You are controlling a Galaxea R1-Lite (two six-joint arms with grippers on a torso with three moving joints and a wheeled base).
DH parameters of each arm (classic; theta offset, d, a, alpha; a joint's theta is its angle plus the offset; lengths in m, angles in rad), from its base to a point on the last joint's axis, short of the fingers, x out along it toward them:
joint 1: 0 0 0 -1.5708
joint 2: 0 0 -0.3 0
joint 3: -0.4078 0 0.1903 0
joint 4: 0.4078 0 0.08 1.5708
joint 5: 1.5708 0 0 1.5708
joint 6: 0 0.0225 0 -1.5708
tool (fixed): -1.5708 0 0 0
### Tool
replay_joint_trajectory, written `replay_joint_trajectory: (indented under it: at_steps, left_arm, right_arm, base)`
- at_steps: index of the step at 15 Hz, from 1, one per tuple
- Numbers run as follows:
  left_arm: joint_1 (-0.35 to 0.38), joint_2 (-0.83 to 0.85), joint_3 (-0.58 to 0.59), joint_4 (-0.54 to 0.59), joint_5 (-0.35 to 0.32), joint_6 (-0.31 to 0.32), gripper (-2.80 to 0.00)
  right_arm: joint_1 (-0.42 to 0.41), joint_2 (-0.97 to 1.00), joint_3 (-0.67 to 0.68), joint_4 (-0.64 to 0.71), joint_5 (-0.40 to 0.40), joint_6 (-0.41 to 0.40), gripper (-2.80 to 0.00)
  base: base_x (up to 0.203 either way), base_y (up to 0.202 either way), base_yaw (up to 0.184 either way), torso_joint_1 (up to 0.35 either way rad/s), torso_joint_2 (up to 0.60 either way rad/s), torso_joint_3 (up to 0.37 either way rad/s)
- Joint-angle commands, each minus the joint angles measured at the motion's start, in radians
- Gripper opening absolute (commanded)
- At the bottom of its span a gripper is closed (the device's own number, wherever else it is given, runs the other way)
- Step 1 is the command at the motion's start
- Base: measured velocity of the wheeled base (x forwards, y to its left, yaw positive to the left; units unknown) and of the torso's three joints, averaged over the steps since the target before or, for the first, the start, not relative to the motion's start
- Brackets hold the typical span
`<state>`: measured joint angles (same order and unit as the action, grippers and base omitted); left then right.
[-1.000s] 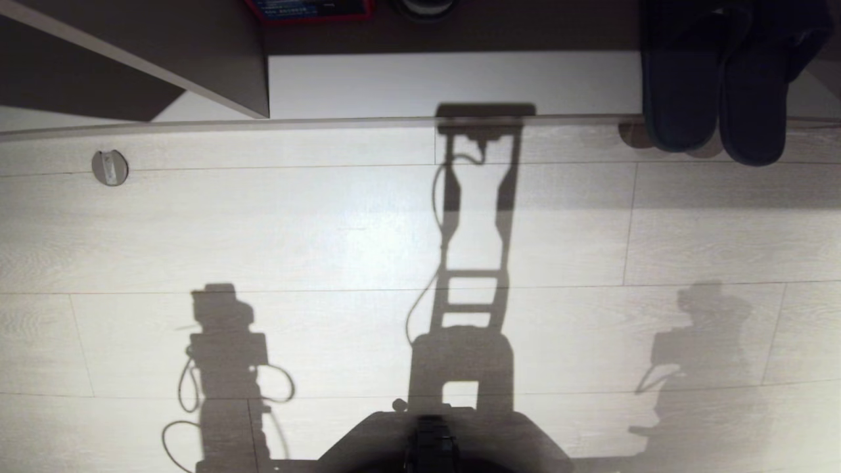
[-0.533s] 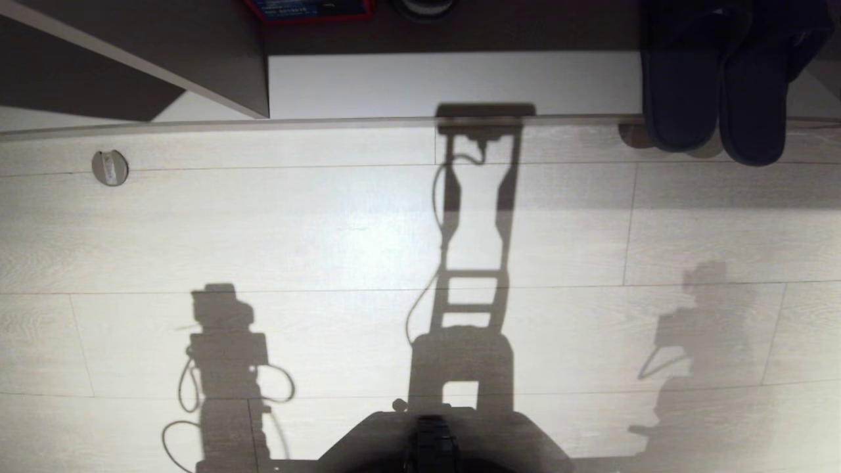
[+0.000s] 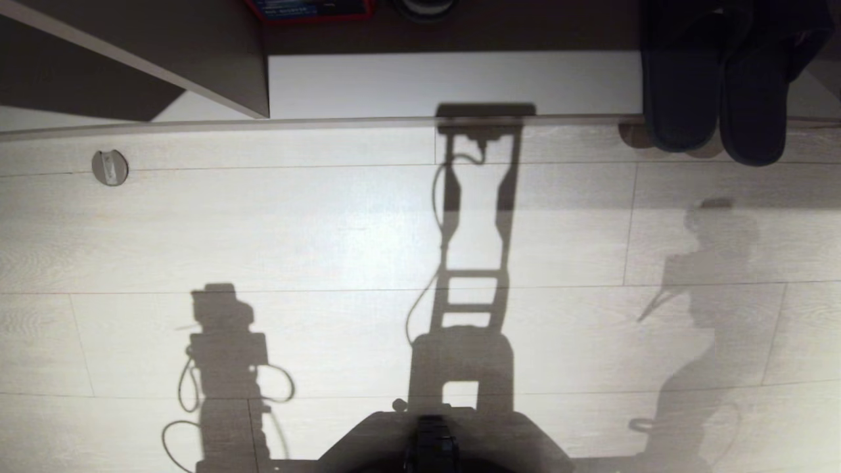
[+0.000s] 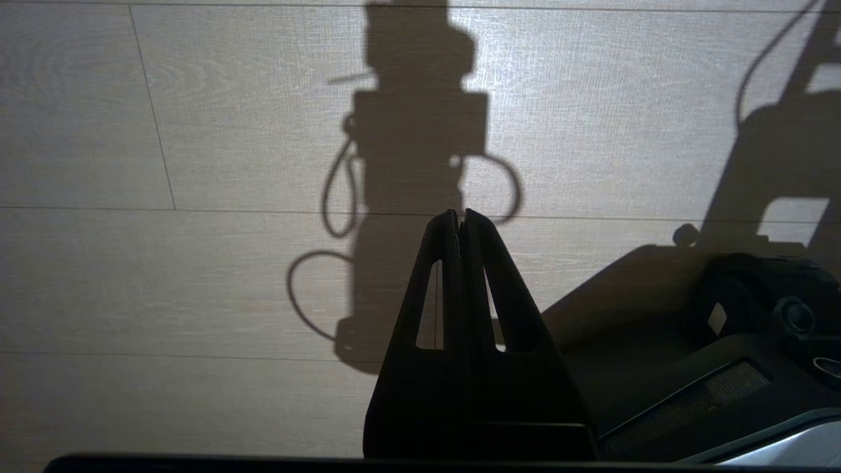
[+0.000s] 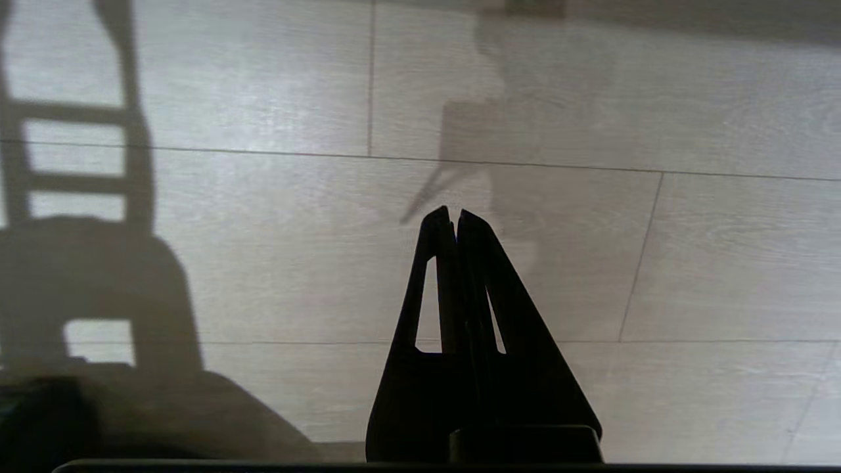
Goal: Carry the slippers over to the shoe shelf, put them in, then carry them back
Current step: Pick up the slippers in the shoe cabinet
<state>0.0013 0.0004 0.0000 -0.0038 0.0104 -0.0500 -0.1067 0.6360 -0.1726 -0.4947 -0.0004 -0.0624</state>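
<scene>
Two dark slippers (image 3: 716, 98) lie side by side at the far right of the shoe shelf (image 3: 453, 82), on its pale bottom plank, with their rounded ends poking over the front edge above the floor. Neither gripper shows in the head view; only the arms' shadows fall on the floor. In the left wrist view my left gripper (image 4: 460, 213) is shut and empty over bare floorboards. My right gripper (image 5: 453, 211) is likewise shut with nothing in it, over the floor and short of the slippers, which its view does not show.
A slanted divider panel (image 3: 164, 59) stands at the shelf's left. A red-edged box (image 3: 309, 8) sits deep in the shelf. A round metal doorstop (image 3: 110, 167) is fixed to the floor at the left. My dark base (image 3: 433, 440) fills the near edge.
The right arm's shadow on the floor has slid toward the shelf and the slippers. The left arm's shadow, the slippers and the rest of the scene are as before.
</scene>
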Motion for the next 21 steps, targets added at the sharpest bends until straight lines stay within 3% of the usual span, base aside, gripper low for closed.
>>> replay_joint_trajectory:
  at_steps: [1,5,17,21]
  left_arm:
    - [0.000,0.000,0.000,-0.001,0.000,-0.001,-2.80]
    - [0.000,0.000,0.000,-0.001,0.000,-0.001,-2.80]
    - [0.000,0.000,0.000,-0.001,0.000,-0.001,-2.80]
    - [0.000,0.000,0.000,-0.001,0.000,-0.001,-2.80]
  right_arm:
    - [-0.037,0.189,-0.033,-0.060,0.000,-0.003,-2.80]
    - [-0.084,0.362,-0.069,-0.245,0.000,-0.007,-2.80]
    - [-0.087,0.667,-0.185,-0.673,0.003,0.010,-2.80]
    - [-0.084,0.796,-0.295,-0.790,0.001,0.010,-2.80]
  base:
    - [0.000,0.000,0.000,0.000,0.00,0.000]
    - [0.000,0.000,0.000,0.000,0.00,0.000]
    - [0.000,0.000,0.000,0.000,0.00,0.000]
    - [0.000,0.000,0.000,0.000,0.00,0.000]
